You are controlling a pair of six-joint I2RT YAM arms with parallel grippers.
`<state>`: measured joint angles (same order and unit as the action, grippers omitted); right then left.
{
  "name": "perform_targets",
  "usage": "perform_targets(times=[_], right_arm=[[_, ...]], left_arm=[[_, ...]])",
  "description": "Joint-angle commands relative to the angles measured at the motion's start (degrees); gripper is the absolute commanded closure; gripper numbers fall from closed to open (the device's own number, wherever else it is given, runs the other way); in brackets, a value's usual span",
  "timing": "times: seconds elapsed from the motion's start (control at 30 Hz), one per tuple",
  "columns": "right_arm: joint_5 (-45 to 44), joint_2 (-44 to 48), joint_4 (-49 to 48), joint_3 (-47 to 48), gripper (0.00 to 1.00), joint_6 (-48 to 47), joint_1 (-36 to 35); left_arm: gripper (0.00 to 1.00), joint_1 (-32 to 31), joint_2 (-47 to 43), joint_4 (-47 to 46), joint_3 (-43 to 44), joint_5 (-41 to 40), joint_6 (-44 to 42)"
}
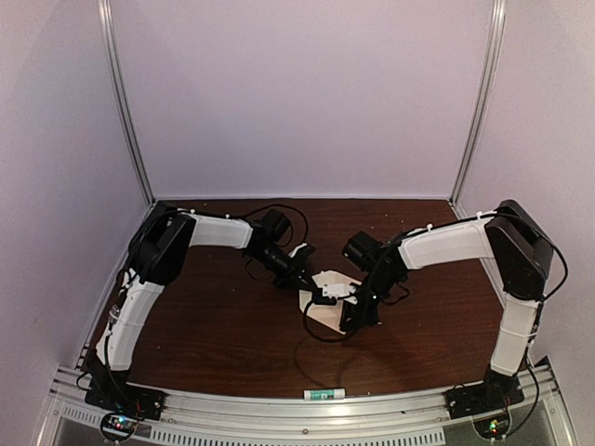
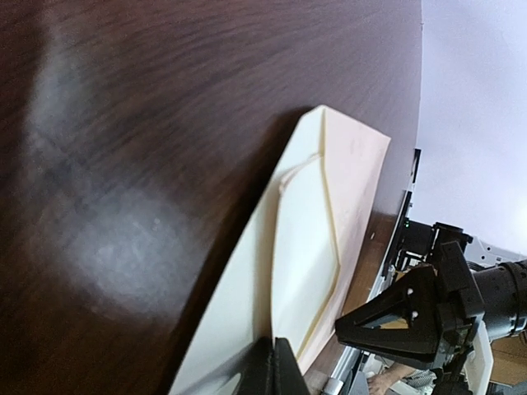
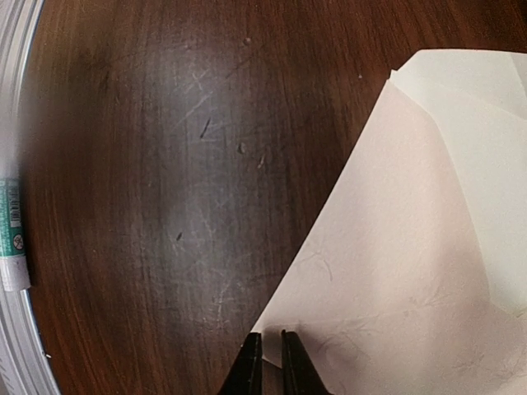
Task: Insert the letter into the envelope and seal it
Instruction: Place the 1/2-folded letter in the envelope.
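The envelope lies mid-table between both grippers, its pinkish-tan body showing in the right wrist view. Its pointed flap, cream with a tan glue line, is open. My left gripper is shut on a cream paper edge at the flap. A paler cream sheet lies beside the flap; I cannot tell whether it is the letter. My right gripper is slightly open at the envelope's near corner, down at the table.
A green-and-white glue stick lies by the metal rail at the table's front edge, and it also shows in the right wrist view. The right gripper's black body sits close beyond the envelope. Dark wooden table all round.
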<state>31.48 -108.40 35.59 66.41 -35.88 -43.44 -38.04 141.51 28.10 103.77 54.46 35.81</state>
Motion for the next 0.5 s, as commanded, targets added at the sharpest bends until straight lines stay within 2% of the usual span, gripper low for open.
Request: perform_targets(times=[0.0,0.1,0.17,0.27,0.47], right_arm=[[-3.06,-1.94,2.26,0.30,0.89,-0.60,-0.30],[-0.78,0.93,4.55,1.62,0.84,-0.01,1.76],[2.00,3.56,5.15,2.54,0.76,0.98,4.40],[3.60,5.37,5.81,3.65,0.72,2.24,8.84],[-3.59,3.41,2.03,1.83,0.72,6.13,11.98]], left_arm=[[1.00,-0.80,0.58,2.85,2.12,1.39,-1.88],[1.00,-0.81,-1.97,3.06,0.00,-1.33,-2.03],[1.00,-0.73,-4.80,0.00,-3.52,-2.42,-0.05],[1.00,-0.80,-8.21,-4.37,-8.36,-3.63,2.71],[1.00,-0.81,-10.98,-9.51,-13.91,-4.61,6.21]])
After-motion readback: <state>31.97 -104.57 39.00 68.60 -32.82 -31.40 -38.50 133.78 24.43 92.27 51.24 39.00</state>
